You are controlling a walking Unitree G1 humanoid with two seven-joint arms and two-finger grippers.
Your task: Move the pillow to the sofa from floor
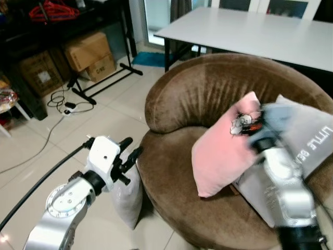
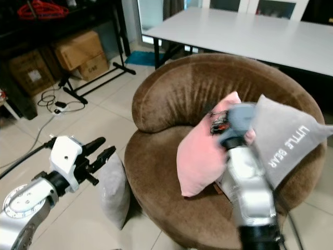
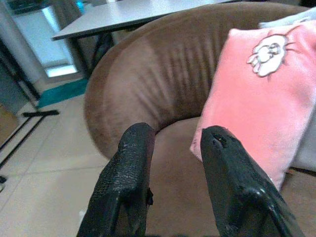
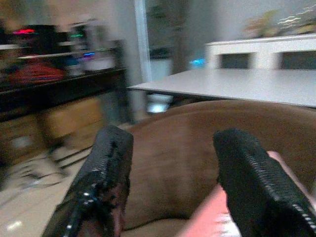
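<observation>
Head eyes look down; both wrist views face the sofa closely.

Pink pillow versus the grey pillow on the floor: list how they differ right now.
The pink pillow leans upright on the brown sofa seat; the grey floor pillow stands on the tiles against the sofa's outer side. The pink pillow bears a cartoon patch; the grey floor pillow looks plain. Both are soft, and neither is held.

Velvety brown sofa (ribbed nap), glossy floor tiles
</observation>
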